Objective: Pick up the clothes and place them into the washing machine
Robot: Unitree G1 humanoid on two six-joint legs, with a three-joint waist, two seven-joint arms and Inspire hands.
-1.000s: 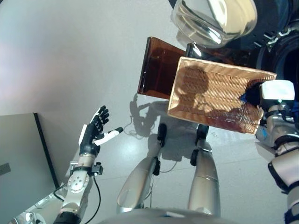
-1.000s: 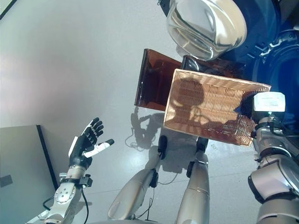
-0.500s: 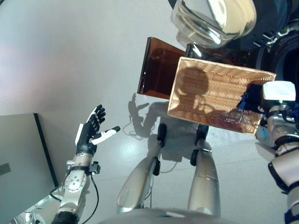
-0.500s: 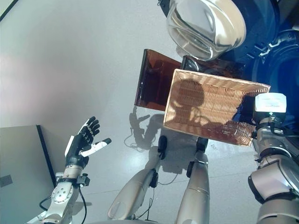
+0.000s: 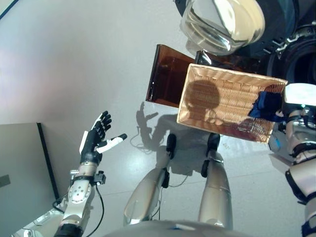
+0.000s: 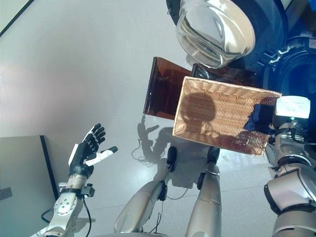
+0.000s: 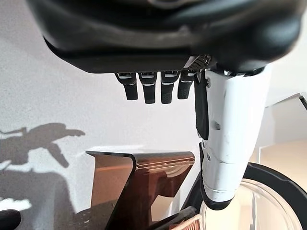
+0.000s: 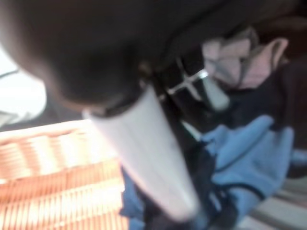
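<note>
A woven wicker basket (image 5: 217,98) stands in front of me, tipped toward the head views. At its right end a dark blue cloth (image 5: 266,104) is lifted above the weave. My right hand (image 8: 144,148) is at that cloth; in its wrist view the white-covered thumb presses against blue fabric (image 8: 244,158), with pale pink and dark cloth (image 8: 240,57) beyond. In the head views the wrist's white box hides the hand. The washing machine's round glass door (image 5: 222,22) hangs open at the top, with the dark drum opening (image 5: 296,64) to the right. My left hand (image 5: 96,138) is held open and empty at lower left.
A brown translucent panel (image 5: 165,74) stands behind the basket's left end. A grey flat-topped unit (image 5: 19,168) fills the lower left corner beside my left arm. Pale grey floor spreads across the left and middle.
The blue cloth has come up from the basket's right end with my right hand. My left hand has drifted slightly up and left. The view has shifted a little.
</note>
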